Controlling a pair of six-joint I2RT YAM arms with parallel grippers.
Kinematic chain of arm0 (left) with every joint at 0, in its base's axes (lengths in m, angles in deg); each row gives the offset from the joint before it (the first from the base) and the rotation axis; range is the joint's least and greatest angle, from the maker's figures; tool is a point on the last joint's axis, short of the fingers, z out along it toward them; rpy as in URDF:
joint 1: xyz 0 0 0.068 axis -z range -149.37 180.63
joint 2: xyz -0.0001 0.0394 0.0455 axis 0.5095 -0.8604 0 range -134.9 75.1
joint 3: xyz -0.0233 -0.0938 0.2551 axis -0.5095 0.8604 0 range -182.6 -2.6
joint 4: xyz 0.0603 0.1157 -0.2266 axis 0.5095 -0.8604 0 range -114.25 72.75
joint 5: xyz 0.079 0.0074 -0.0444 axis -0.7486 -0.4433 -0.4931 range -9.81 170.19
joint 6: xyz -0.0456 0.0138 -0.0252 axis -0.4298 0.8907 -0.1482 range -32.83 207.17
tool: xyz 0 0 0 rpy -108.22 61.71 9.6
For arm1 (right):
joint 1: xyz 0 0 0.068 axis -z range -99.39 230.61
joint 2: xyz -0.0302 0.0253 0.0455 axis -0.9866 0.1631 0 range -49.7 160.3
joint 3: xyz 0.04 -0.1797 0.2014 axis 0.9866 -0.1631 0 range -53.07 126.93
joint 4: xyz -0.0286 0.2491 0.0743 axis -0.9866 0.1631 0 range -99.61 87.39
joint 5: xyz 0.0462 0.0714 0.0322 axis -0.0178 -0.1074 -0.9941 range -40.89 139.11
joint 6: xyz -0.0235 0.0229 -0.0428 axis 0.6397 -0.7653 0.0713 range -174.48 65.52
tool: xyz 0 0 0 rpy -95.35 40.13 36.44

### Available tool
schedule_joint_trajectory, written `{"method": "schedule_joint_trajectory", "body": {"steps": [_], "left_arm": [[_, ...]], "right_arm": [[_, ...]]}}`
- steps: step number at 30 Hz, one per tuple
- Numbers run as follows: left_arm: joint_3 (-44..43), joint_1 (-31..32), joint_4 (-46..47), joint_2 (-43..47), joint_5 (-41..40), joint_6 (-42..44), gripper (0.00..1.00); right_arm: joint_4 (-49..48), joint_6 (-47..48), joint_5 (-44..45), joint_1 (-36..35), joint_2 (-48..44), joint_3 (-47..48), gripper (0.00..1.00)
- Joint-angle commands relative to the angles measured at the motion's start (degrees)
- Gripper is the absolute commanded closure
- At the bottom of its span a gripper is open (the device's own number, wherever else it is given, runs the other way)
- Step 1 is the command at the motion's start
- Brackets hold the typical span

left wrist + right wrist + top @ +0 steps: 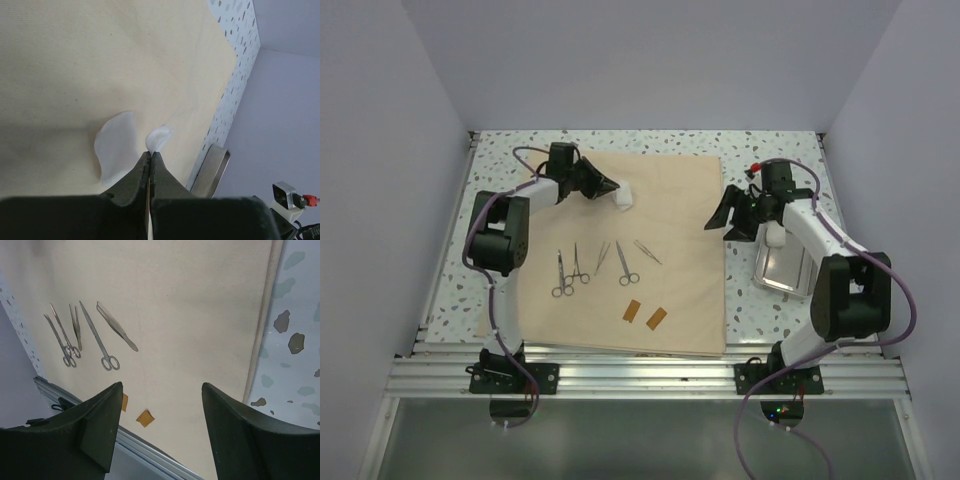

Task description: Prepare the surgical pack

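The surgical pack (670,250) is a large tan fabric sheet spread flat on the speckled table, also seen in the left wrist view (100,60) and the right wrist view (200,315). My left gripper (616,188) hovers over its far middle part, shut on a thin white gauze piece (625,198). In the left wrist view the gauze (115,145) sticks out past the pinched tips of the left gripper (150,155). My right gripper (725,222) hangs open at the sheet's right edge; in its wrist view the right gripper (161,390) holds nothing.
Several scissors and forceps (595,262) lie in a row on the sheet's left half, also seen from the right wrist (85,335). Two small brown squares (644,315) lie near its front edge. A steel tray (785,268) sits right of the sheet, under the right arm.
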Motion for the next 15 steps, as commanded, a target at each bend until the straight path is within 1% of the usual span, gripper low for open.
{"method": "schedule_joint_trajectory", "body": {"steps": [1,6,12,15], "left_arm": [[0.94,0.18,3.70,-0.87,0.32,-2.21,1.00],[1.64,0.09,2.21,-0.87,-0.30,-1.69,1.00],[1.12,0.09,0.63,-1.13,-1.79,-0.37,1.00],[0.94,0.00,0.01,-1.31,-2.06,0.07,1.00]], "right_arm": [[-1.72,-0.72,-1.41,-0.82,0.78,2.31,0.32],[-1.72,-0.81,-1.15,-2.05,2.00,3.37,0.32],[-3.48,-2.74,-0.97,-5.13,4.20,4.86,0.32],[-3.65,-3.27,-0.62,-7.06,6.04,7.31,0.32]]}}
